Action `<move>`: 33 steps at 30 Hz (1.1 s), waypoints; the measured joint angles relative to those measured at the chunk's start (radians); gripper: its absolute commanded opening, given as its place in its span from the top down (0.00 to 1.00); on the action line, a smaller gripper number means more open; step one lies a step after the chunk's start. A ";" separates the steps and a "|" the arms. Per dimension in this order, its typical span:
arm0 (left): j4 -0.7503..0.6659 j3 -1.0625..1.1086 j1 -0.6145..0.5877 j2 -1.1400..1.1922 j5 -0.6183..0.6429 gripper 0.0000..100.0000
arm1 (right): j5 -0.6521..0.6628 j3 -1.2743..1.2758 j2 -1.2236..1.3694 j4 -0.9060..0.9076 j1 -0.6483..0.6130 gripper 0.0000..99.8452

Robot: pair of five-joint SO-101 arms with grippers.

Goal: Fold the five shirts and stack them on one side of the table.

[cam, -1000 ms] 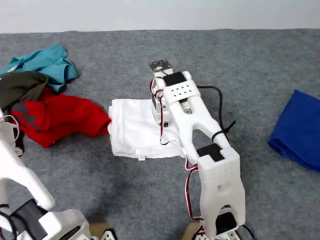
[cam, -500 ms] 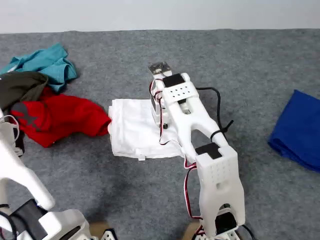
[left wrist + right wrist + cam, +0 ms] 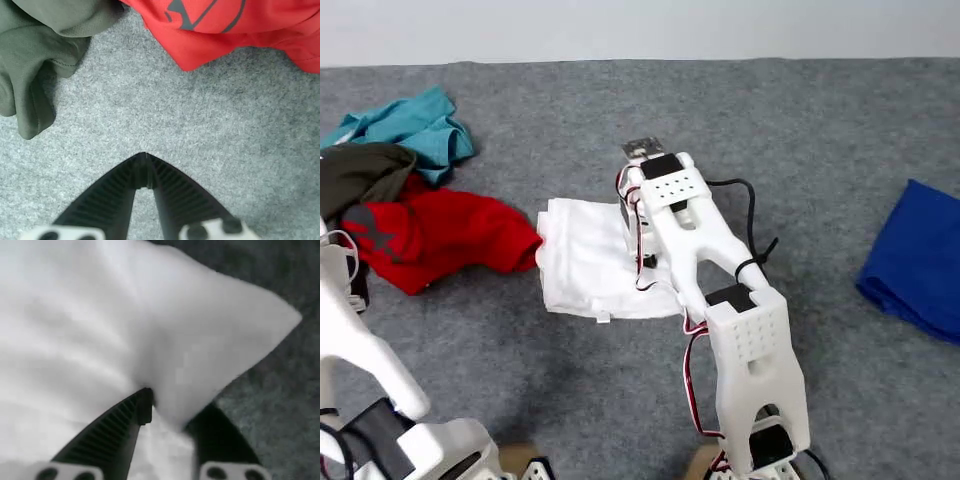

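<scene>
— What is the table like?
— A grey, felt-like surface point(image 3: 800, 120) running the whole width.
— And what lies on it?
— Five shirts. A white shirt point(image 3: 575, 270) lies near the middle, partly folded into a rough rectangle. Just to its left a crumpled red shirt point(image 3: 450, 230) touches the white one's edge.
— Anything beyond the red one?
— A dark olive shirt point(image 3: 360, 170) bunched against it at the left edge, and a teal shirt point(image 3: 415, 125) touching the olive one, farther back.
— The right side?
— A blue shirt point(image 3: 920, 255), well apart from the rest, at the right edge.
</scene>
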 measured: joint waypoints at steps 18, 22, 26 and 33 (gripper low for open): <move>0.000 0.000 0.000 0.000 0.000 1.00 | 0.502 0.012 -0.170 0.014 0.282 0.99; 0.000 0.000 0.000 0.000 0.000 1.00 | 0.690 0.012 -0.170 -0.091 0.348 0.99; 0.000 0.000 0.000 0.000 0.000 1.00 | 0.885 0.012 -0.169 -0.245 0.390 0.99; 0.000 0.000 0.000 0.000 0.000 1.00 | 1.085 0.012 -0.169 -0.457 0.381 0.99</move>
